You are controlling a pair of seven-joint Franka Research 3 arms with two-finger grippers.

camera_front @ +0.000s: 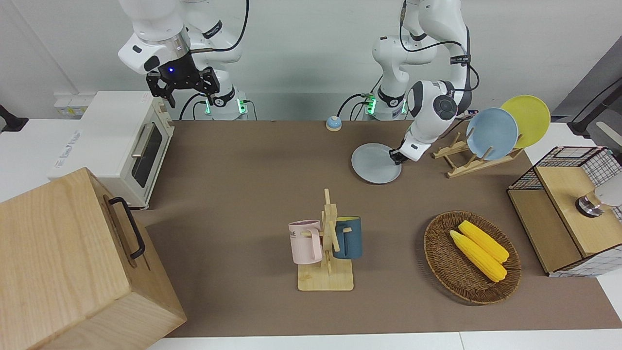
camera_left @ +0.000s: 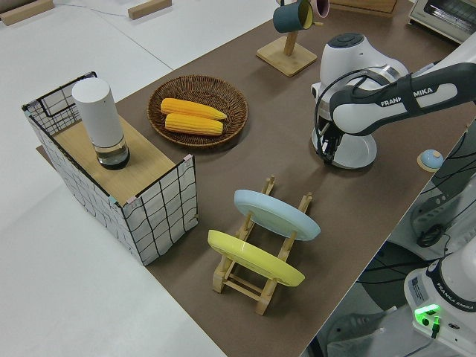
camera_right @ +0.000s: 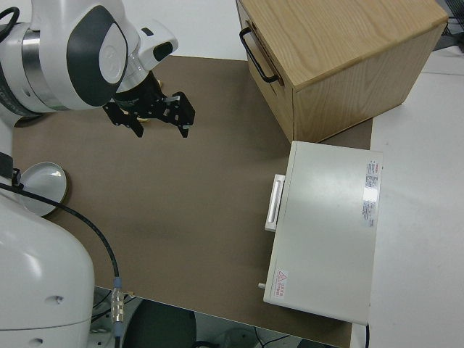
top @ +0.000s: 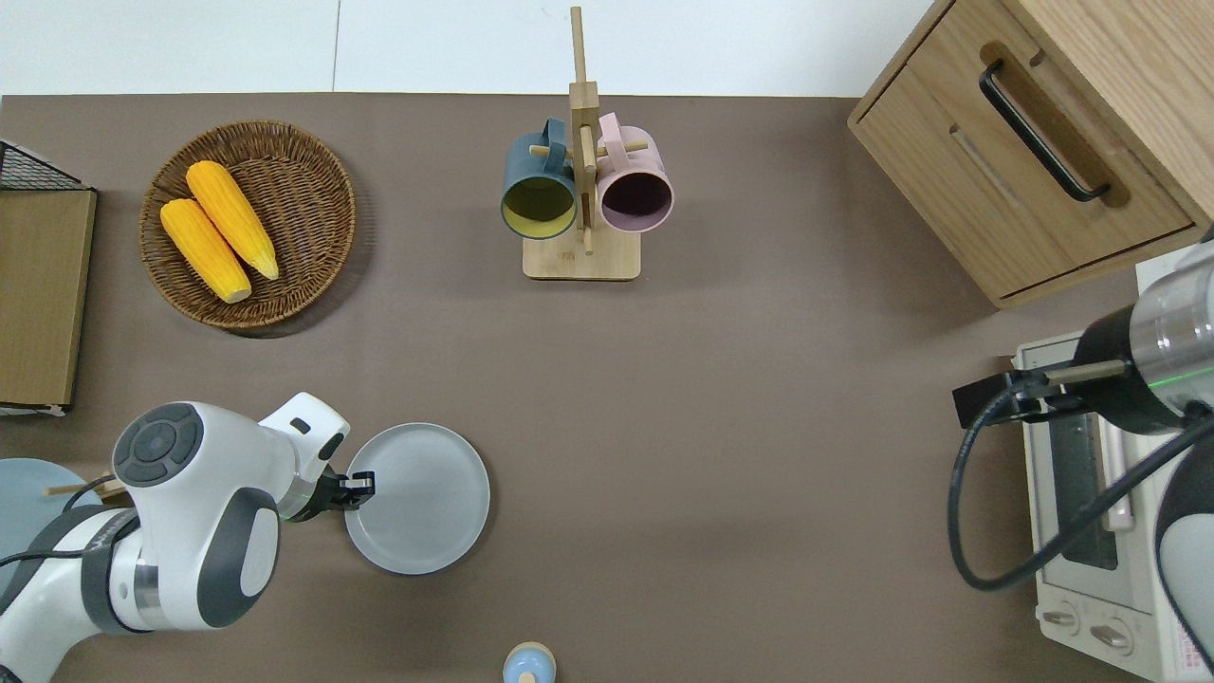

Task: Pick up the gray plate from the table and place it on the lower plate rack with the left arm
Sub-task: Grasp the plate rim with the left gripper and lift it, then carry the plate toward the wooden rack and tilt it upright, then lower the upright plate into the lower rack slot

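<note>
The gray plate [top: 422, 503] lies on the brown table [top: 721, 455], toward the left arm's end [camera_front: 374, 164]. My left gripper [top: 356, 486] is low at the plate's rim on the side toward the rack [camera_front: 394, 158] and is shut on that rim. The lower plate rack [camera_front: 461, 163] stands beside the plate, closer to the table's end. It holds a sky-blue plate [camera_front: 492, 133] and a yellow plate [camera_front: 527, 120] on edge, and its slots toward the gray plate are free [camera_left: 256, 279]. My right gripper [camera_front: 183, 90] is open and parked.
A mug stand [camera_front: 328, 243] with a pink and a blue mug stands mid-table, farther from the robots. A wicker basket [camera_front: 437, 257] holds two corn cobs. A small bell [camera_front: 333, 123], a wire-sided box [camera_front: 563, 209], a toaster oven [camera_front: 121, 146] and a wooden cabinet [camera_front: 73, 262] stand around.
</note>
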